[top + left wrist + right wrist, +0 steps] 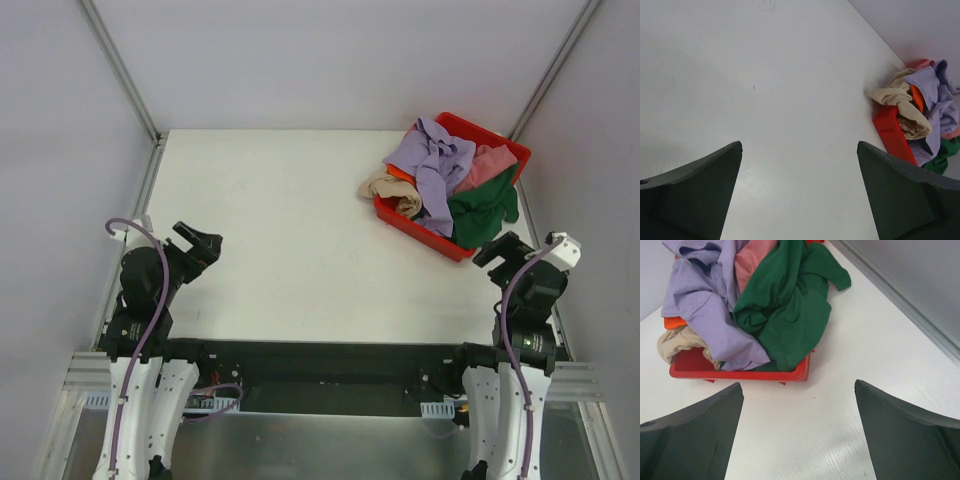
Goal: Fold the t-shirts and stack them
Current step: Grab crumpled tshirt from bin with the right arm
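Red bin (690,367): at two o'clock.
T-shirts (440,170): crumpled heap inside.
Left gripper (800,146): wide, empty.
Right gripper (799,385): wide, empty.

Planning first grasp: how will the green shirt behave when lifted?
Probably floppy: the green shirt lies crumpled and drapes over the rim of the red bin. It may drag the lavender shirt bunched against it.

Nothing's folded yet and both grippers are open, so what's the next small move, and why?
Probably move the right gripper forward onto the green shirt: it lies on top in the red bin, nearest that arm, and the open jaws hold nothing.
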